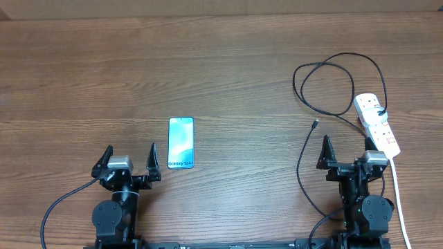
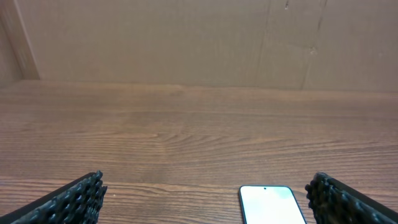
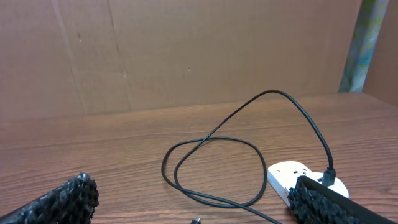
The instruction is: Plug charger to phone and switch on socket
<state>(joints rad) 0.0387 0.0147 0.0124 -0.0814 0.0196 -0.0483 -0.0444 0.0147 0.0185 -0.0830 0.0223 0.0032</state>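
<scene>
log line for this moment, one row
left gripper open, empty | right gripper open, empty | phone flat, unplugged | charger tip loose, other end in socket | socket state unclear

"Galaxy S24+" on phone (image 1: 181,142) screen, end nearest the arms

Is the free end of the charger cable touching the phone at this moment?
Apart. In the overhead view the charger's connector lies on the table, with a wide stretch of bare wood between it and the phone.
</scene>
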